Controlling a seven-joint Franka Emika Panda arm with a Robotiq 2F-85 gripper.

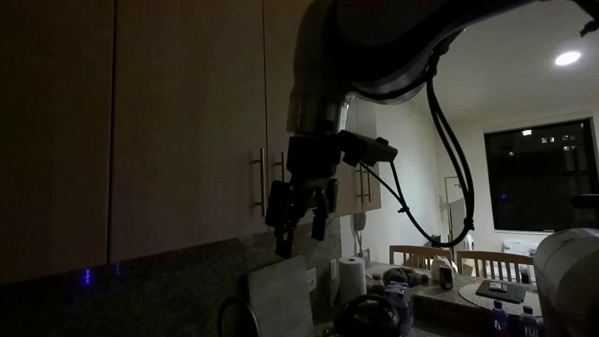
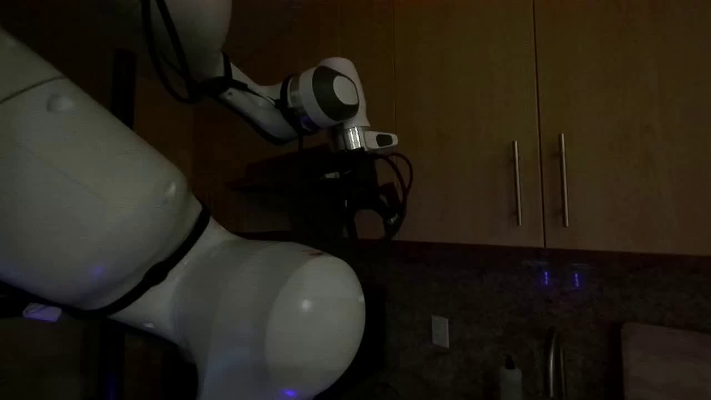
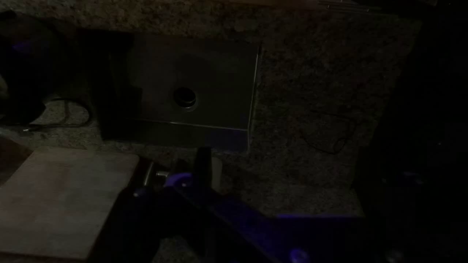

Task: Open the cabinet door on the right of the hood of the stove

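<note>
Now, in an exterior view, I'm dangling spread, empty fingers (image 2: 351, 223) left of the upright handle (image 2: 517, 183) on the cabinet door (image 2: 464, 122).

In an exterior view, a pale board (image 1: 281, 297) leans against the speckled backsplash (image 1: 182, 281), left of an upright paper towel roll (image 1: 352, 281). Two blue-capped bottles (image 1: 500, 322) stand at the near right; beyond them a dark flat object (image 1: 507, 293) lies on a round mat (image 1: 469, 292). Two wooden chairs (image 1: 421, 249) and a dark window (image 1: 540, 182) are farther off. A pump bottle (image 2: 511, 382), in an exterior view, stands just left of the faucet (image 2: 552, 361). In the wrist view, a sink (image 3: 219, 80) with a drain (image 3: 185, 97) is set into the surface (image 3: 310, 80).
</note>
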